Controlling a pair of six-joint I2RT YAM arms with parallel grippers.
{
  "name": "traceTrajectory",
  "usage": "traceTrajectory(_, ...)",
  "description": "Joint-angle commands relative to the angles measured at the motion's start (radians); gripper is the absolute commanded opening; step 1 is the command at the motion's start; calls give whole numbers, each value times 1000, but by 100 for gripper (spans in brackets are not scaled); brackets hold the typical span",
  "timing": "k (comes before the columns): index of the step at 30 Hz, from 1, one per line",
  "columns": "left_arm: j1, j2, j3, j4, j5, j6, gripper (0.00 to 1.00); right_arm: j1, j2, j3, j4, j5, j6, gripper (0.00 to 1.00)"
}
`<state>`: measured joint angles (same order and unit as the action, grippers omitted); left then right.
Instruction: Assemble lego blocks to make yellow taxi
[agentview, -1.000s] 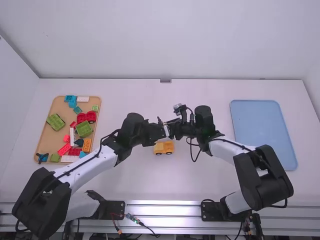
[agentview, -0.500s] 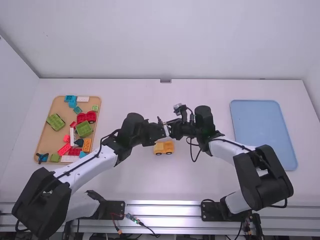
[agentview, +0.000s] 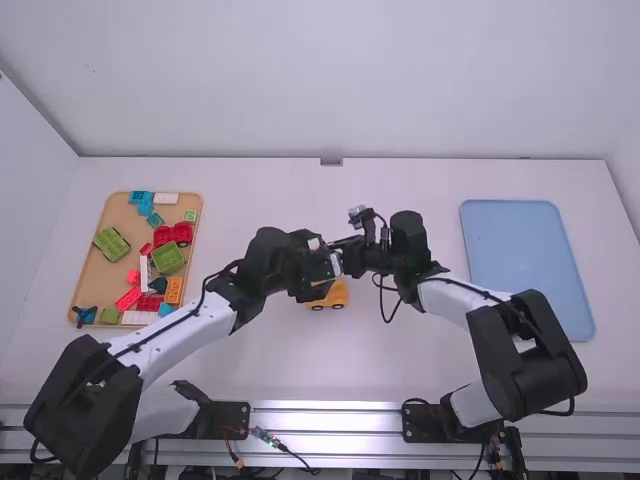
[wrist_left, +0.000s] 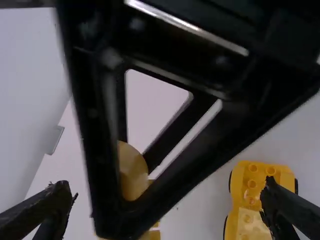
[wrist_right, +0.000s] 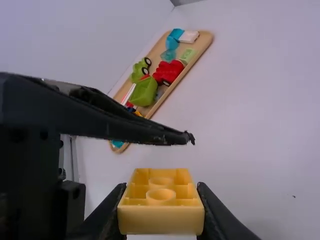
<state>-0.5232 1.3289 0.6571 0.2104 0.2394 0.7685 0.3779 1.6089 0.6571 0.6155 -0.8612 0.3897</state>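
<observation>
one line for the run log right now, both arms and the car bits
right pincer: shut on yellow block | left pincer: open | wheeled base: on table

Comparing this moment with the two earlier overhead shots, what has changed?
The left arm's wrist has turned, and its gripper now covers more of the yellow car in the high view. Whether it has just let anything go, I cannot tell. The right arm, the car, the wooden tray and the blue tray stayed as they were.
</observation>
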Motion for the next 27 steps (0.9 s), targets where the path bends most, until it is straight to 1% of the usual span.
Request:
traceTrajectory(1,-6,-16,0,5,-41,-92,99,-20,-25,-1,-17,-5,-54,23)
traceTrajectory(3,-2,-32,0,-3,-37,-108,99,-30,-25,-1,-27,-6,-84,22)
traceTrajectory(4,10,-47,0,-12,-4,-110,99,-41,-25,-1,-50,-5,-130,23)
traceTrajectory(6,22,-61,0,-19,42,-103,99,-50,-25,-1,-60,-6,-161,22)
traceTrajectory(11,103,-95,18,-61,225,-137,99,-89,-25,-1,-74,-69,-256,22)
traceTrajectory(13,135,-95,43,-116,308,-124,99,-102,-25,-1,-75,-93,-284,23)
traceTrajectory(15,186,-95,83,-208,433,-88,99,-122,-25,0,-79,-127,-314,22)
traceTrajectory(19,281,-64,136,-268,615,-65,99,-151,-25,6,-91,-198,-372,15)
traceTrajectory(20,288,-60,138,-267,626,-66,99,-151,-25,13,-108,-200,-387,15)
traceTrajectory(21,313,-48,146,-266,673,-69,99,-151,-25,30,-157,-205,-426,15)
traceTrajectory(23,349,-7,163,-266,765,-68,99,-138,-25,99,-329,-212,-557,15)
traceTrajectory(26,362,42,182,-266,804,-69,99,-120,-25,175,-511,-205,-695,15)
traceTrajectory(27,362,84,200,-268,828,-74,99,-106,-25,227,-629,-191,-790,14)
